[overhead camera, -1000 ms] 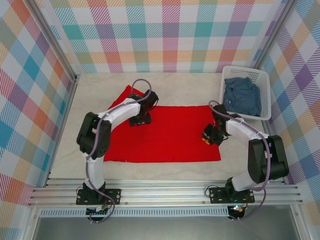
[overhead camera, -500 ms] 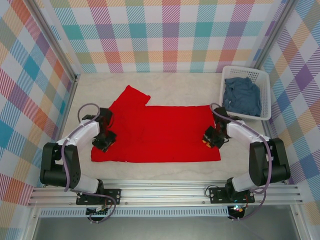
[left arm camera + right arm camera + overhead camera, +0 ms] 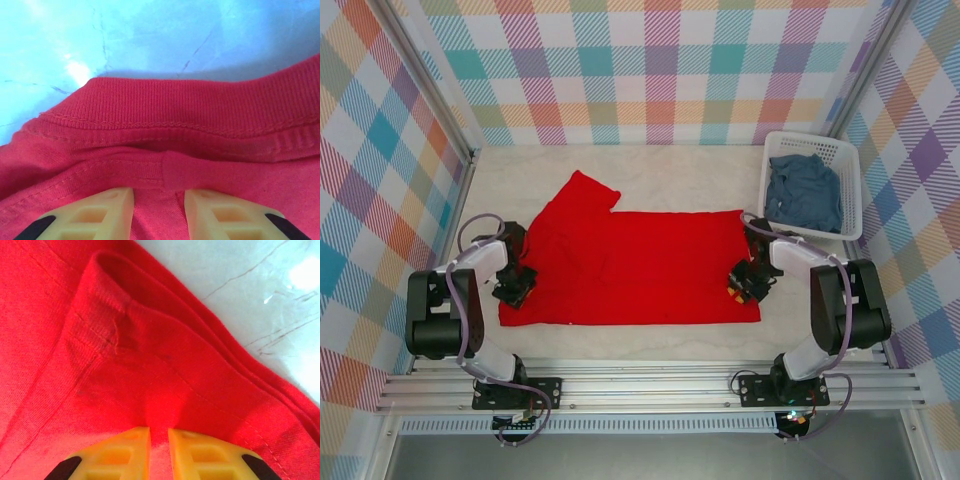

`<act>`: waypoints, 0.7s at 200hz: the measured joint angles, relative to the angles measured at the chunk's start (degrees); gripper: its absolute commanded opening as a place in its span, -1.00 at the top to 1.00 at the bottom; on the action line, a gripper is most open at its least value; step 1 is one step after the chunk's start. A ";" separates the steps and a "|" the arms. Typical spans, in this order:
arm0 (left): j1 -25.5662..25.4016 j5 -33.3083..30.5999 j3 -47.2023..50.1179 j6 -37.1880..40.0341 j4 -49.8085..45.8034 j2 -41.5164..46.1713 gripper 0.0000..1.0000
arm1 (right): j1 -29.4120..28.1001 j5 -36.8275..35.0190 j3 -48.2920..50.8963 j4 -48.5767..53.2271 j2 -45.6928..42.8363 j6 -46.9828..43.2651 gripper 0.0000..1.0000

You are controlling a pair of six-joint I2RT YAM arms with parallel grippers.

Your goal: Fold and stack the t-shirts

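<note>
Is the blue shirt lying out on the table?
No, the blue shirt sits inside the white basket at the far right.

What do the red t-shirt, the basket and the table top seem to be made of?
The red t-shirt: soft knit cloth, probably cotton, matte; ribbed hem and stitch lines show. The basket: white, likely rigid plastic, with a lattice wall. The table top: pale, smooth, slightly glossy, with marble-like veins; maybe laminate or stone.

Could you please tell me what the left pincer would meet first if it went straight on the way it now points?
The red t-shirt: the left pincer is part open just over it, and its ribbed edge lies directly ahead. Past that edge comes the bare table, though depth is hard to judge.
</note>
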State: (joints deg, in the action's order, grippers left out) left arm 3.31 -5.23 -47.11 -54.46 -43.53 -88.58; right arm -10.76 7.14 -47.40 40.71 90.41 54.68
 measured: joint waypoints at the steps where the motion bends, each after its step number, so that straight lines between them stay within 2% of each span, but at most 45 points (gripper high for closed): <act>1: 0.00 -0.02 0.13 -0.04 0.04 0.13 0.32 | -0.07 0.00 -0.02 0.11 0.04 0.00 0.62; 40: 0.39 -1.53 1.88 -0.24 0.20 1.79 0.30 | -2.89 -0.11 0.46 2.47 -0.22 1.22 0.58; 103: 4.96 -2.71 4.26 -1.42 -0.22 4.26 0.29 | -8.85 2.40 2.62 3.43 -1.64 5.20 0.57; 140: 7.08 -3.82 6.91 -2.60 -0.44 7.10 0.29 | -10.32 4.59 2.99 4.17 -1.49 7.13 0.56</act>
State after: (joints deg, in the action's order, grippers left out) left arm 10.39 -9.06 -40.21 -57.06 -43.97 -81.47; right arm -21.08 11.73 -44.40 44.88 88.92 61.80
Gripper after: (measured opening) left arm 0.355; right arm 0.217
